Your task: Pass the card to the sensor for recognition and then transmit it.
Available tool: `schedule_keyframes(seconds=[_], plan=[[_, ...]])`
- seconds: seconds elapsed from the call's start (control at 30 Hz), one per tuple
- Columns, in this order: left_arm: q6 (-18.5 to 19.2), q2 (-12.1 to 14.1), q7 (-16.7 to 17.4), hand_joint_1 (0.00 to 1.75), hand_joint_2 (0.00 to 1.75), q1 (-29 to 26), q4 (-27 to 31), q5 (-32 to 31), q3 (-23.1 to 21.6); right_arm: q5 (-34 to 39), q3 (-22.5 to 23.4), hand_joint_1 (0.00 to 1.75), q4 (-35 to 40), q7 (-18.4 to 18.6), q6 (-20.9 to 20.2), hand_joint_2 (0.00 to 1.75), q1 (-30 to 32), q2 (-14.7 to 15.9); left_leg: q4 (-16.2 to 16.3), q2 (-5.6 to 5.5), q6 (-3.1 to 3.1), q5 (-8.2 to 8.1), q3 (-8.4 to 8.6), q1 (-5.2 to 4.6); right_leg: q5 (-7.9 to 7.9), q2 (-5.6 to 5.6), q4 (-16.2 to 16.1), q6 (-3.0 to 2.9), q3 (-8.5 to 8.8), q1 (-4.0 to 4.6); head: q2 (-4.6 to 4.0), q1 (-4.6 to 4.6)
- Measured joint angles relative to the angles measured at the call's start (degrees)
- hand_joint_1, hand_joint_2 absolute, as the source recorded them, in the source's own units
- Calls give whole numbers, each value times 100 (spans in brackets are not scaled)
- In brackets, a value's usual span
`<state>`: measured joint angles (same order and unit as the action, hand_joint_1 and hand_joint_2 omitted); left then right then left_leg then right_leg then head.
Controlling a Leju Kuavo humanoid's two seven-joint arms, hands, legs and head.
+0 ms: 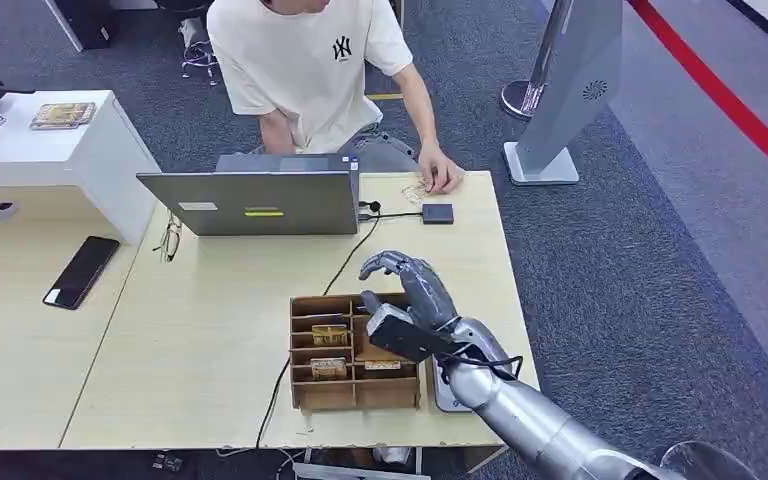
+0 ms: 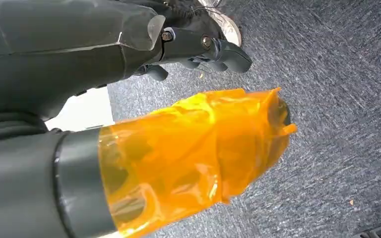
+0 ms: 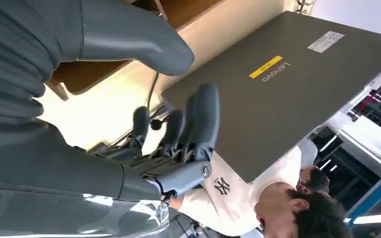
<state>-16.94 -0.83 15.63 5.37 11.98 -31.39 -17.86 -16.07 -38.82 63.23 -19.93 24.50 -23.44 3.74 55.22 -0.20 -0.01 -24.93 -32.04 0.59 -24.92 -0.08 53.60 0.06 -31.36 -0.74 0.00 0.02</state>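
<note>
Right hand (image 1: 407,283) hovers above the wooden divided box (image 1: 355,350) at the near edge of the bench (image 1: 210,330), fingers spread and gently curved, nothing in its grasp; right wrist view confirms fingers (image 3: 198,119) apart with the thumb (image 3: 134,42) clear of them. Silver right arm (image 1: 530,410) comes in from the lower right corner. Box compartments hold cards (image 1: 329,334), standing on edge in the left-hand slots, with another card in a slot nearer the arm partly hidden by the wrist. Small dark square sensor (image 1: 438,213) lies on the far side of the bench, well apart from the box, its cable running toward the grey laptop (image 1: 260,200). A person in a white T-shirt (image 1: 310,60) sits behind the laptop, one hand (image 1: 440,172) resting on the bench just beside the sensor. Glasses (image 1: 169,240) lie next to the laptop's left corner. Black phone (image 1: 82,270) sits on the adjoining bench to the left. Black cable (image 1: 335,275) trails from the laptop area across the bench, past the box and over the near edge. Left hand (image 2: 198,49) hangs over grey carpet (image 2: 337,99), dark fingers loosely curled with nothing in them; an orange film wrap (image 2: 193,158) covers a part beside it.
</note>
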Motion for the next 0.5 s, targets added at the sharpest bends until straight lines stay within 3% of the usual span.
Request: schedule_keyframes(seconds=[0.1, 0.17, 0.3, 0.5], plan=[[0, 0, 7, 0, 0, 0, 0, 0, 0, -72, -13, 52, 0, 44, -4, 175, 17, 15, 0, 0, 0, 0, 0, 0, 0, 0, 0, 0, 0, 0, 0, 0], [0, 0, 7, 0, 0, 0, 0, 0, 2, -72, -22, 44, 0, 74, -9, 175, 25, 37, 0, 0, 0, 0, 0, 0, 0, 0, 0, 0, 0, 0, 0, 0], [0, 0, 7, 0, 0, 0, 0, 0, 7, -44, -22, 42, 50, 105, -35, 175, 55, 81, 0, 0, 0, 0, 0, 0, 0, 0, 0, 0, 0, 0, 0, 0], [0, 0, 7, 0, 0, -3, 0, 4, 28, 46, -15, 56, 205, 116, -157, 175, 87, 172, 0, 0, 0, 0, 1, 0, 0, 0, 0, 0, 0, 0, 0, 0]])
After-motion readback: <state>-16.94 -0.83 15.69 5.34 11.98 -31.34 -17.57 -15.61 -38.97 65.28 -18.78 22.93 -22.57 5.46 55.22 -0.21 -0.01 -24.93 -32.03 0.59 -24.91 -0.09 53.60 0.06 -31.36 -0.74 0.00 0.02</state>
